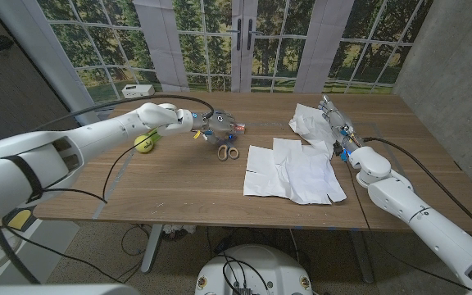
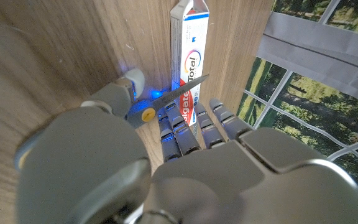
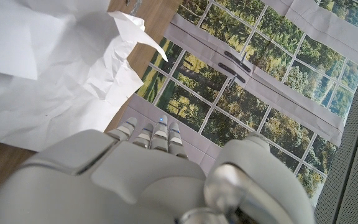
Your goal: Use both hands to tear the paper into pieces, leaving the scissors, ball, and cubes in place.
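torn white paper [image 1: 293,170], crumpled, right of scissors [image 1: 226,152]

scissors [image 1: 227,152] between ball [image 1: 144,143] and paper [image 1: 293,170]

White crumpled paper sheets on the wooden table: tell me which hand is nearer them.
Right. The right hand is beside the white crumpled paper sheets; the left hand is over by the scissors.

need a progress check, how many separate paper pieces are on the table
About 3: a crumpled piece far right near the right hand, and two overlapping sheets mid-table; overlaps may hide more.
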{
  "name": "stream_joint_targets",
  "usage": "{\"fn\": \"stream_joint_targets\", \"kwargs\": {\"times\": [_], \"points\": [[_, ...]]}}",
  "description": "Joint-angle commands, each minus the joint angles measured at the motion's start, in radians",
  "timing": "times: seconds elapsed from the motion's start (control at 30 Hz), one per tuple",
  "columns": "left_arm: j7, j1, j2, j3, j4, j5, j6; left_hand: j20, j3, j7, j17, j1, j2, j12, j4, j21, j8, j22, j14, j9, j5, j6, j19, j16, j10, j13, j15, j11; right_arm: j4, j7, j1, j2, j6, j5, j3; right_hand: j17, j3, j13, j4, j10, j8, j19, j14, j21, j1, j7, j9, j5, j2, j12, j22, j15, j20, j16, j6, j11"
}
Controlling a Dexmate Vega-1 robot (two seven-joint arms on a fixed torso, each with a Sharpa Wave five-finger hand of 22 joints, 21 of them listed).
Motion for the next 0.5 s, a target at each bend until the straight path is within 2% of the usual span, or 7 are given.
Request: {"fn": "stream_joint_targets", "kwargs": {"times": [0.03, 0.17, 0.33, 0.4, 0.5], "points": [[0.043, 0.02, 0.002, 0.005, -0.003, 0.016, 0.026, -0.08, -0.011, -0.011, 0.01, 0.042, 0.003, 0.029, 0.001, 0.006, 0.015, 0.007, 0.037, 0.017, 0.01, 0.017, 0.018, 0.011, 0.021, 0.03, -0.178, -0.001, -0.008, -0.002, -0.01, -0.001, 0.003, 0.007, 0.006, 0.002, 0.002, 0.003, 0.0, -0.001, -0.002, -0.009, -0.009, 0.005, 0.002, 0.0, 0.002, -0.003, 0.007, -0.003, 0.001, 0.003, 0.005, 0.006, 0.002, -0.001], [0.052, 0.026, 0.002, 0.006, -0.006, 0.022, 0.038, -0.081, -0.017, -0.011, 0.016, 0.059, 0.008, 0.049, 0.004, 0.008, 0.025, 0.008, 0.066, 0.021, 0.011, 0.037, 0.023, 0.017, 0.033, 0.049, -0.179, -0.001, -0.011, -0.001, -0.015, -0.003, 0.006, 0.008, 0.007, 0.002, 0.002, 0.003, 0.0, -0.001, -0.002, -0.009, -0.009, 0.005, 0.002, -0.002, 0.002, -0.004, 0.008, -0.003, 0.001, 0.003, 0.004, 0.006, 0.002, -0.001], [0.093, 0.036, 0.005, 0.008, -0.005, 0.033, 0.06, -0.083, -0.042, -0.01, 0.034, 0.113, 0.022, 0.13, 0.009, 0.013, 0.086, 0.011, 0.132, 0.041, -0.007, 0.152, 0.038, 0.02, 0.091, 0.12, -0.181, -0.001, -0.015, -0.003, -0.022, -0.004, 0.008, 0.014, 0.012, 0.002, 0.003, 0.003, 0.0, -0.001, -0.002, -0.009, -0.009, 0.006, 0.002, -0.001, 0.002, -0.004, 0.009, -0.003, 0.001, 0.003, 0.005, 0.006, 0.002, 0.0], [0.098, 0.038, 0.005, 0.007, -0.005, 0.034, 0.065, -0.085, -0.046, -0.01, 0.039, 0.127, 0.027, 0.147, 0.009, 0.014, 0.1, 0.012, 0.153, 0.046, -0.012, 0.174, 0.042, 0.024, 0.104, 0.134, -0.182, -0.001, -0.017, -0.004, -0.024, -0.004, 0.007, 0.015, 0.014, 0.002, 0.003, 0.003, 0.0, 0.0, -0.001, -0.009, -0.009, 0.006, 0.002, -0.002, 0.002, -0.005, 0.009, -0.002, 0.001, 0.003, 0.004, 0.006, 0.003, 0.001], [0.092, 0.04, 0.005, 0.007, -0.007, 0.034, 0.07, -0.086, -0.047, -0.01, 0.042, 0.133, 0.029, 0.155, 0.01, 0.016, 0.103, 0.012, 0.163, 0.045, -0.015, 0.18, 0.047, 0.026, 0.11, 0.14, -0.183, -0.001, -0.018, -0.002, -0.027, -0.005, 0.01, 0.017, 0.015, 0.002, 0.004, 0.003, 0.0, 0.0, -0.001, -0.008, -0.008, 0.006, 0.001, -0.002, 0.002, -0.005, 0.01, -0.003, 0.001, 0.002, 0.005, 0.006, 0.003, 0.001]]}}
